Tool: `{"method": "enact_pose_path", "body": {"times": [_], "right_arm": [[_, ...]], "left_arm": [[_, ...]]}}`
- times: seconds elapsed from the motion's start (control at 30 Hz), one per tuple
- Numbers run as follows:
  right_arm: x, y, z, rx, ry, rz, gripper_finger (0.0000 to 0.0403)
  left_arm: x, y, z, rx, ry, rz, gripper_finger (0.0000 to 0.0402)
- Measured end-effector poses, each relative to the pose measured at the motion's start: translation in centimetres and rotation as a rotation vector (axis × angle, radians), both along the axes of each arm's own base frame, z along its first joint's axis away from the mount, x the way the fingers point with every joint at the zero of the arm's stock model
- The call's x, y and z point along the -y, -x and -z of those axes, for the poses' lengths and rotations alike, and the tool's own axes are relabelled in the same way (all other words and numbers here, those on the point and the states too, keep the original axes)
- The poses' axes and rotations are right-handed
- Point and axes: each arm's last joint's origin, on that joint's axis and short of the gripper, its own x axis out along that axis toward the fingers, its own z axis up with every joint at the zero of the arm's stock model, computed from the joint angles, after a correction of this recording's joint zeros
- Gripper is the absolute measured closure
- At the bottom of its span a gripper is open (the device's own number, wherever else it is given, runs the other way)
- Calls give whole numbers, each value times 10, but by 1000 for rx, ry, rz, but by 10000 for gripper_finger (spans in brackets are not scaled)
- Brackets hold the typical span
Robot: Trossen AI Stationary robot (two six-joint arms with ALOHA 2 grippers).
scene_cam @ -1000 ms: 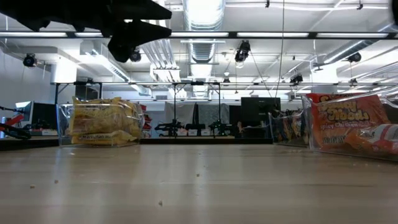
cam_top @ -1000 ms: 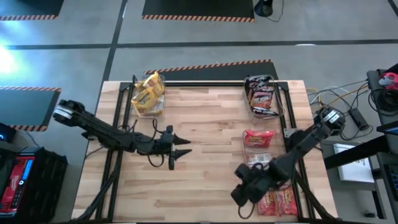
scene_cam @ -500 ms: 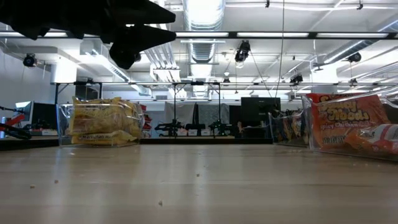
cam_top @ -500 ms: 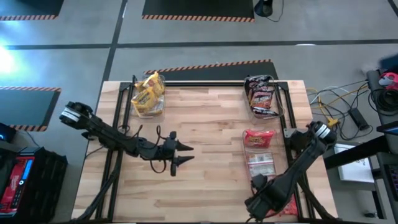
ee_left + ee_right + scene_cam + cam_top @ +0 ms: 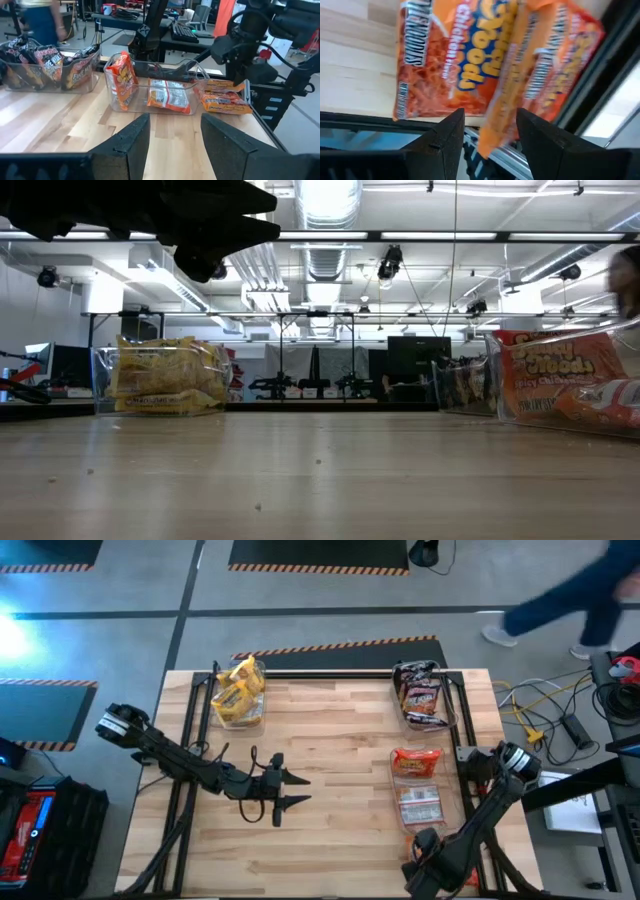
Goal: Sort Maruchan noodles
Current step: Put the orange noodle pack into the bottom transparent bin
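Two loose red-orange noodle packets (image 5: 470,60) lie at the desk's near right corner, overlapping at its edge. The right tool (image 5: 425,865) hangs directly above them with its jaws parted and nothing between them. The left tool (image 5: 290,788) waits over the middle of the desk (image 5: 330,740), jaws apart and empty.

Procedure for the step in hand, judged from this position: lower the right tool onto one packet only, closing on a crinkled edge rather than the flat face. The upper packet overhangs the desk edge and may slide off if pushed, so approach from the desk side. Carry the packet to the bin holding the same colour.

Containers:
- Clear bin (image 5: 240,710) at the far left corner: yellow packets (image 5: 240,690).
- Clear bin (image 5: 448,705) at the far right corner: dark maroon packets (image 5: 422,695).
- Clear bin (image 5: 417,785) along the right edge, between the maroon bin and the loose packets: one red-orange packet (image 5: 122,75) upright at its far end, another (image 5: 167,96) lying flat.
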Motion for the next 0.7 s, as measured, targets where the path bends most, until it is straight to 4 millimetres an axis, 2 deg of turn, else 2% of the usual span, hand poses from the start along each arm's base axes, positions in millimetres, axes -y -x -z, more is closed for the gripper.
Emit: {"method": "enact_pose_path", "body": {"times": [0.2, 0.37, 0.7], "right_arm": [[-7, -7, 27, -53, 33, -19, 225], [-10, -8, 37, -88, 58, -28, 219], [-16, -11, 19, -66, 41, -24, 218]], "left_arm": [[0, 0, 0, 0, -33, 4, 242], [0, 0, 0, -1, -35, 4, 242], [0, 0, 0, -2, -61, 5, 242]]}}
